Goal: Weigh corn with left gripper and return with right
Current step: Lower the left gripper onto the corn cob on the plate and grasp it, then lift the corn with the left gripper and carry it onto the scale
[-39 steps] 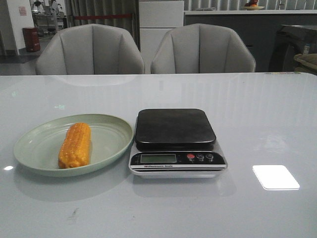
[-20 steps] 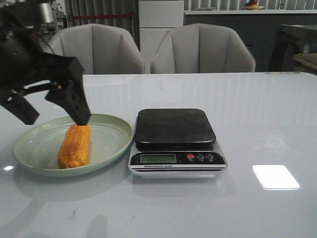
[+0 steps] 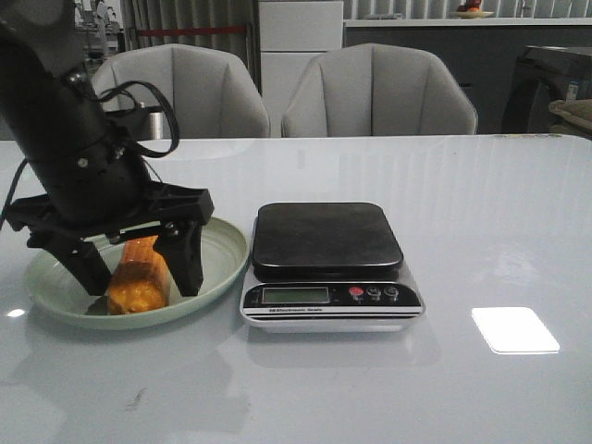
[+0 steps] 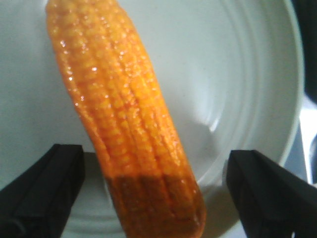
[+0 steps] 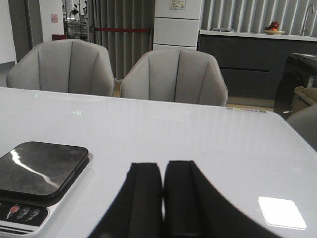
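The orange-yellow corn (image 3: 137, 277) lies in a pale green plate (image 3: 222, 261) at the left of the table, beside a black kitchen scale (image 3: 326, 239). My left gripper (image 3: 139, 273) is open and lowered over the plate, its two black fingers (image 3: 185, 254) set wide on either side of the cob without touching it. In the left wrist view the corn (image 4: 124, 124) runs between the spread fingers (image 4: 42, 188). My right gripper (image 5: 162, 198) is partly open and empty, held above the table to the right of the scale (image 5: 39, 171); it is out of the front view.
The scale has a display and buttons (image 3: 373, 293) on its front edge. Two grey chairs (image 3: 379, 92) stand behind the table. A bright light patch (image 3: 514, 330) lies on the white tabletop at the right.
My left arm has come down from above the plate's left side, and its open fingers now straddle the corn. The corn and scale have not moved.
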`<state>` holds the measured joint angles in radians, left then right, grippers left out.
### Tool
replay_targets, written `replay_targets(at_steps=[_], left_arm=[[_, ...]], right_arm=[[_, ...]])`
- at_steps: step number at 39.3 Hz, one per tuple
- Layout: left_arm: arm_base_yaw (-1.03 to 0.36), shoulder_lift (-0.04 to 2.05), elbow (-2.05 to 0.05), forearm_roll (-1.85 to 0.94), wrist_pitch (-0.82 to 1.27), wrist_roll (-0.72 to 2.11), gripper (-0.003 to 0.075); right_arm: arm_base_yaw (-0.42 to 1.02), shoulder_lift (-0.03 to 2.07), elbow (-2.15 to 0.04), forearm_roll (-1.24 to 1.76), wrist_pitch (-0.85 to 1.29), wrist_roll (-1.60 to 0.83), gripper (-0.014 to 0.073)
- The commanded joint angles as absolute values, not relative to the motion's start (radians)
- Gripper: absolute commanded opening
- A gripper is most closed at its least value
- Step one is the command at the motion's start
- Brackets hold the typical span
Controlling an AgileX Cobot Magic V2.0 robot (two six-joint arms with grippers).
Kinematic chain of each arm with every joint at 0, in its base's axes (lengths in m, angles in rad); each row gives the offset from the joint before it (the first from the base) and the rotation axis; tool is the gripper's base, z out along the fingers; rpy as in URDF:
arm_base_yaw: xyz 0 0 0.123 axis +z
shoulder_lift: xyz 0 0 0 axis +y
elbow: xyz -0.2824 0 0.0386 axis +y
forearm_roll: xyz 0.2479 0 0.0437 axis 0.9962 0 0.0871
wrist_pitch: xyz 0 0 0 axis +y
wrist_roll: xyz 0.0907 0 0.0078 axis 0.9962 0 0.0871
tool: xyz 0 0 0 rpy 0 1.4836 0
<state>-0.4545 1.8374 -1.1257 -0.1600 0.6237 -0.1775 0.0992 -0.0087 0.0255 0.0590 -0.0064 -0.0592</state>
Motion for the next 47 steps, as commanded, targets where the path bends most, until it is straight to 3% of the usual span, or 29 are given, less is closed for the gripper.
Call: replay_targets(at_steps=[1,8,11,37,42,47], left_arm=[[-0.460,1.815,-1.175,-0.163,0.628,-0.201,0.0466],[-0.460,1.807,-1.233,-0.198,0.654,-0.196,0.0099],[-0.463,1.808,-1.285,-0.201,0.690,-0.195,0.0137],[-0.615,1.932,-1.517,-0.335,0.601,-0.192,0.0153],[-0.621,1.963,-1.539,-0.374,0.573,-0.192,0.0276],[-0.628,1.974,-1.541,-0.401,0.546,-0.192,0.0463]], right_arm=[[0.094,-0.029,0.036,0.050,-0.084,-0.064,0.0179],[0.094,-0.029,0.036,0.050,-0.084,-0.064,0.0179],[0.094,-0.029,0.036,0.050,-0.084,-0.064,0.0179],[0.094,-0.029,0.036,0.050,-0.084,-0.064,0.0179],[0.094,-0.029,0.036,0.050,-0.084,-0.064,0.0179],[0.094,-0.029,0.036,0.050,-0.084,-0.064,0.0179]])
